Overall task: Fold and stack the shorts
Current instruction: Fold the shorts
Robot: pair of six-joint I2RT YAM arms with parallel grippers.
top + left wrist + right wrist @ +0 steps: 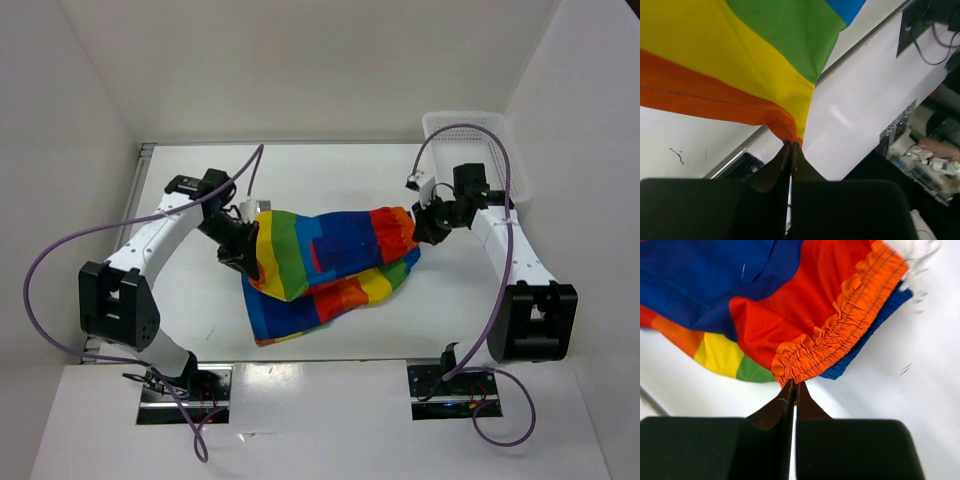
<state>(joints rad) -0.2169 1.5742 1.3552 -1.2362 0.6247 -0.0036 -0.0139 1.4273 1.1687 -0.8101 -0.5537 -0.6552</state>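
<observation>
The rainbow-striped shorts (325,262) hang between my two grippers above the middle of the table, with the lower layer lying on the table toward the front. My left gripper (250,262) is shut on the orange hem corner (785,127) at the shorts' left end. My right gripper (425,228) is shut on the orange elastic waistband (837,337) at the right end. The blue patch pocket (340,240) faces up. The drawstring is not visible.
A white plastic basket (480,150) stands at the back right, just behind the right arm. White walls enclose the table on the left, back and right. The table's front edge (320,358) runs just past the shorts' lower corner.
</observation>
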